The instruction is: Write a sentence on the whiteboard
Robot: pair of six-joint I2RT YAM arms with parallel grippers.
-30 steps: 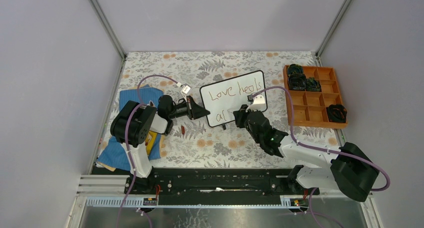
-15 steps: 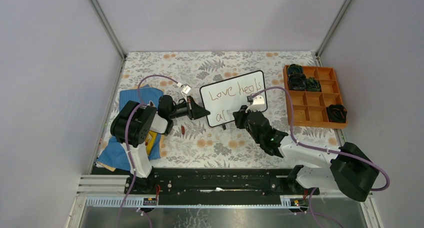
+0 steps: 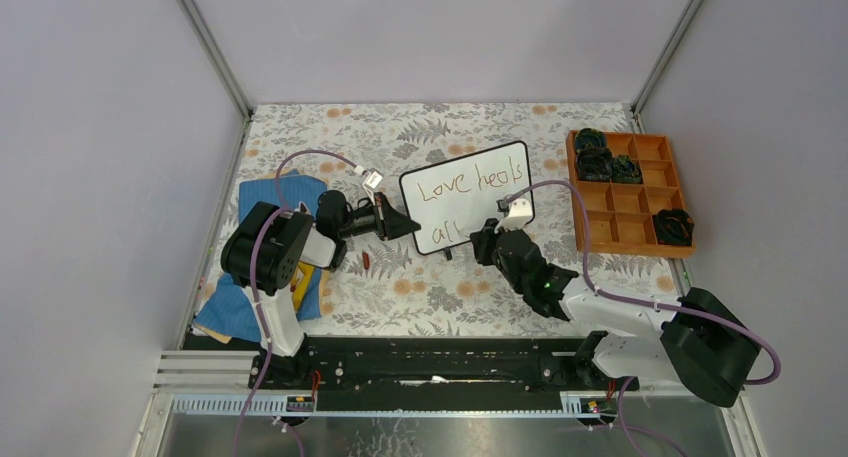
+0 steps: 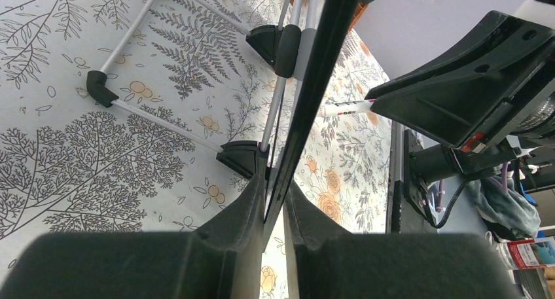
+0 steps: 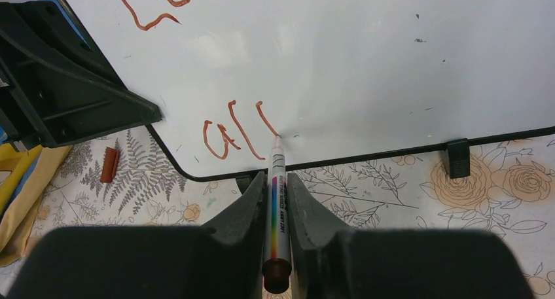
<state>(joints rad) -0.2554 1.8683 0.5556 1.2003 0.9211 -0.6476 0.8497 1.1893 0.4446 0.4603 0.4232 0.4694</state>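
The scene is evenly, brightly lit; faint glare is seen on the whiteboard toward 11 o'clock.

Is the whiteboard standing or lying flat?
Standing: the whiteboard rests on its feet and a wire stand, edge clamped in the left end effector.

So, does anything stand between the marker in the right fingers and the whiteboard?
Nothing visible does. The marker, held by the right fingers, has its tip on the whiteboard, at the end of the lower line of writing. The left fingers grip the board's edge off to one side, clear of the tip.
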